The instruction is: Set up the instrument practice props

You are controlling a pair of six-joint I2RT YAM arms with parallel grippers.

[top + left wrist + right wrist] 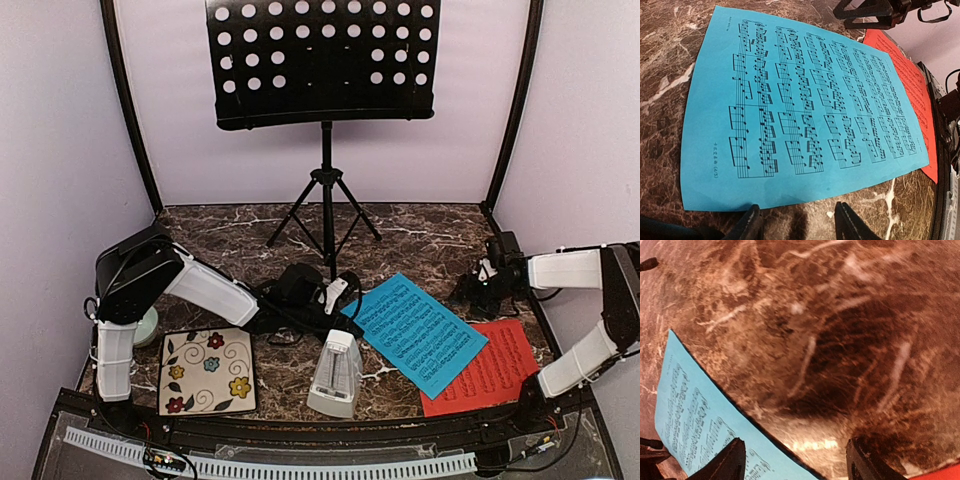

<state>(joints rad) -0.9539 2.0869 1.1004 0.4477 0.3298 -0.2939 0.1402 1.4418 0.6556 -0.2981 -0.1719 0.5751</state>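
Now left gripper [797, 221], jaws wide and empty, sits by the flat blue sheet [415, 333] at its 10 o'clock edge; right gripper [795, 460], likewise spread, hovers at 2 o'clock. Best to slip one finger underneath.

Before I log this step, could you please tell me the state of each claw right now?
Left claw: open, holding nothing, by the edge of the blue music sheet.
Right claw: open, holding nothing.
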